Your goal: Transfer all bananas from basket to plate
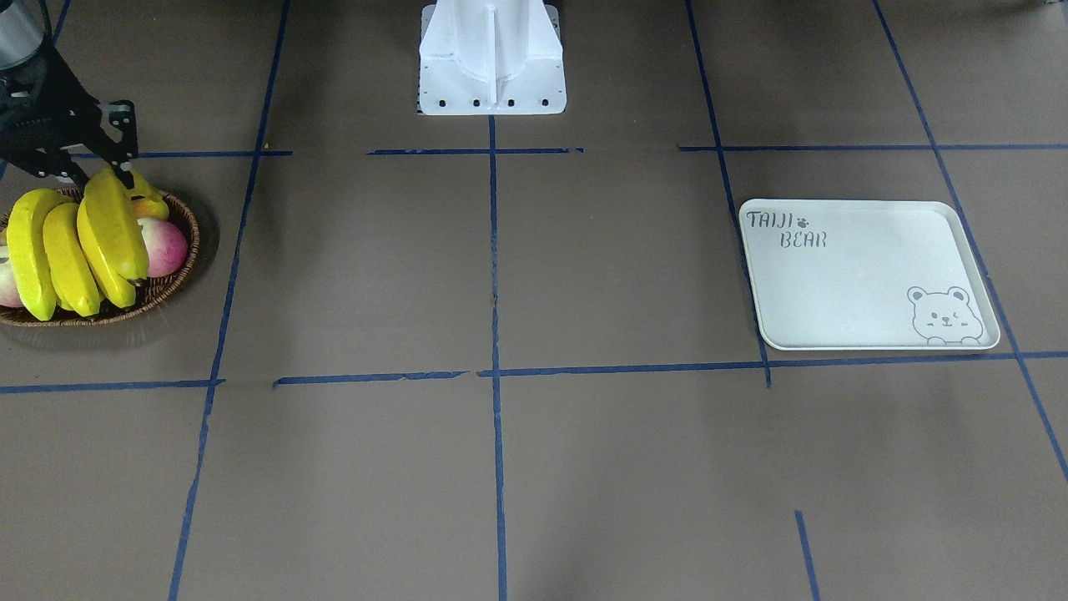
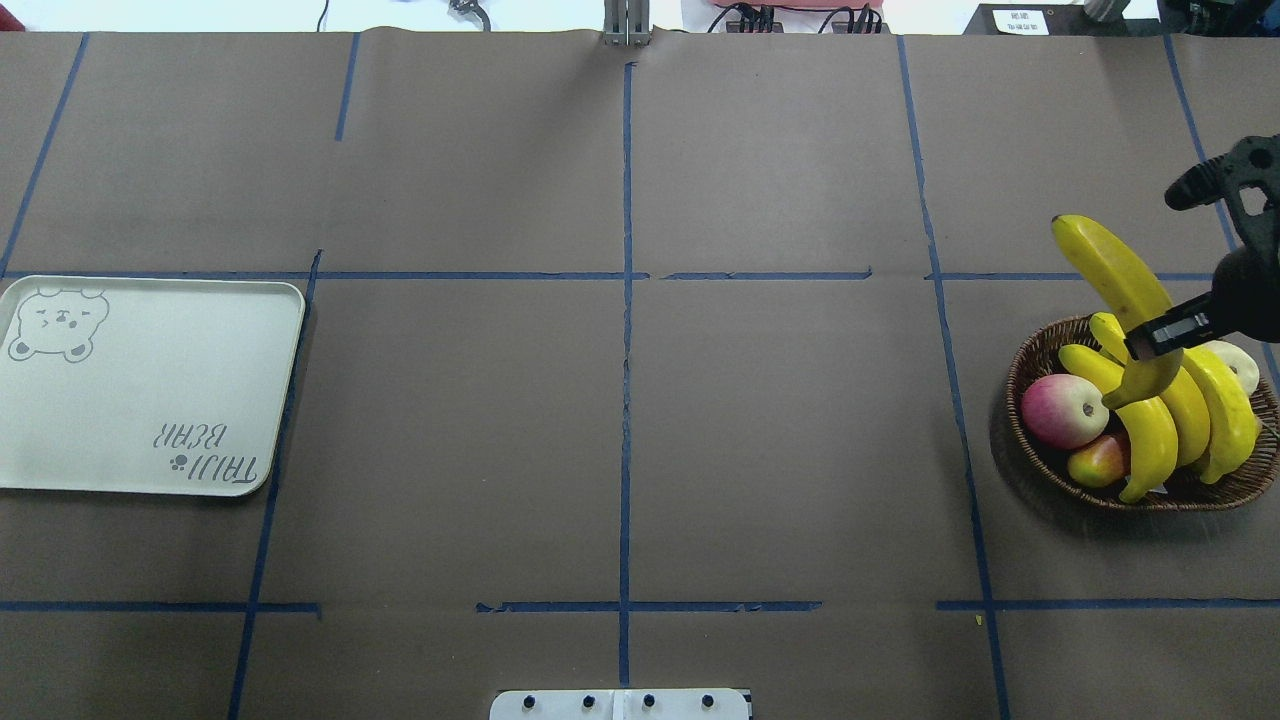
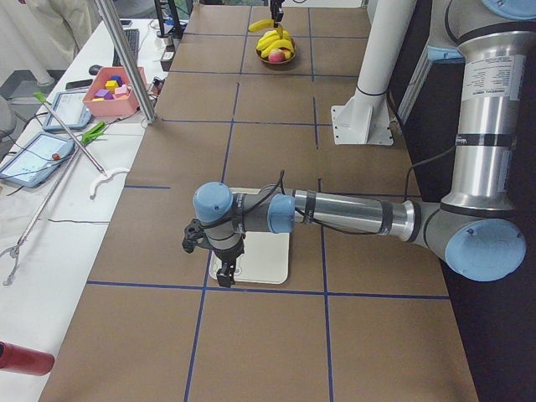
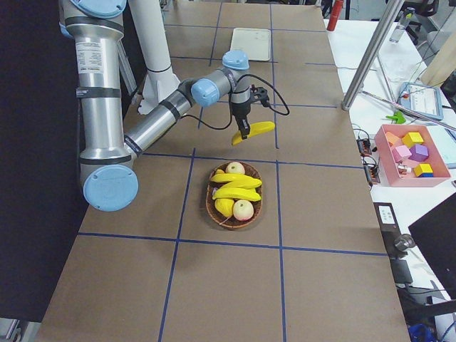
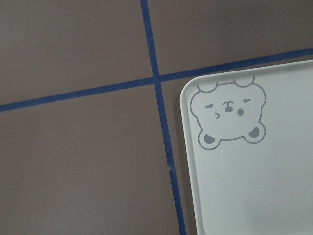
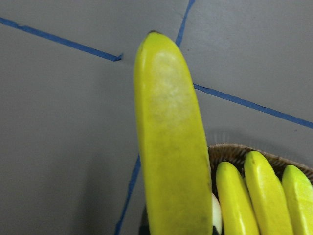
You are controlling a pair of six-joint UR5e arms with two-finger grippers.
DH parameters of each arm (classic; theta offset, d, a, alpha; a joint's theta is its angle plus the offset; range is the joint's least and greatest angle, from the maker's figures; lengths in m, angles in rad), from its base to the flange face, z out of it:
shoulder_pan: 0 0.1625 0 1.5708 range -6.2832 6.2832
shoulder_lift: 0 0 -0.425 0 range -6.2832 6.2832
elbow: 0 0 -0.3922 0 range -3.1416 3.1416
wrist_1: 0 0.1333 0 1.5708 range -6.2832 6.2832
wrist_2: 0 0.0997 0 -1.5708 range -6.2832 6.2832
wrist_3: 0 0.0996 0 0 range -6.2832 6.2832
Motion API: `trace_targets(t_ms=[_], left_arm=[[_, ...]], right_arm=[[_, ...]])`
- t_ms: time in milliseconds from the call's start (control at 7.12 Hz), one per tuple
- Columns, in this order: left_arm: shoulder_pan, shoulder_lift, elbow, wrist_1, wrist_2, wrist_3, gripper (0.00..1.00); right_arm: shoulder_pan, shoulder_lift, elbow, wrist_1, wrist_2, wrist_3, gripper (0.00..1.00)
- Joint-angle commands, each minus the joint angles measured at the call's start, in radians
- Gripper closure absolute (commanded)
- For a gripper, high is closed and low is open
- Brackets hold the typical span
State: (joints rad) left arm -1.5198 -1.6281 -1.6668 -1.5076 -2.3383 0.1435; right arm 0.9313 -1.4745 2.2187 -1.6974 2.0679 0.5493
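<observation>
My right gripper [image 2: 1152, 345] is shut on one banana [image 2: 1118, 280] near its stem end, holding it tilted in the air above the basket [image 2: 1022, 365]. The same held banana [image 6: 168, 147] fills the right wrist view, and the side view shows this banana [image 4: 255, 130] well above the table. Three more bananas [image 2: 1185, 410] lie side by side in the dark wicker basket [image 1: 188, 242]. The off-white bear plate [image 2: 140, 380] lies bare at the table's other end. My left gripper [image 3: 223, 270] hangs over the plate's edge [image 3: 266, 261]; it is wide open.
A red apple [image 2: 1062, 410], a smaller reddish fruit [image 2: 1098, 462] and a pale fruit [image 2: 1242, 365] share the basket. The white robot base [image 1: 492, 67] stands at the table's middle edge. Blue tape lines grid the brown table. A pink box of blocks [image 4: 412, 153] sits on a side bench.
</observation>
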Motion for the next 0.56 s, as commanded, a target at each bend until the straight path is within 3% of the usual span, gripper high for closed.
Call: trace_targets(t_ms=[0,140,421], left_arm=[[0.007,-0.064,0.013,-0.045,-0.007,-0.045,0.00],[0.007,-0.081,0.007,-0.055,-0.009,-0.138,0.00],[0.024,-0.087,0.021,-0.181,-0.065,-0.342,0.00]], right_arm=[[-0.089,0.175,-0.056,0.019,0.012,0.215,1.00],[-0.156,0.259,-0.071,0.021,0.002,0.341,1.00],[-0.250,0.402,-0.195,0.089,-0.125,0.461,1.00]])
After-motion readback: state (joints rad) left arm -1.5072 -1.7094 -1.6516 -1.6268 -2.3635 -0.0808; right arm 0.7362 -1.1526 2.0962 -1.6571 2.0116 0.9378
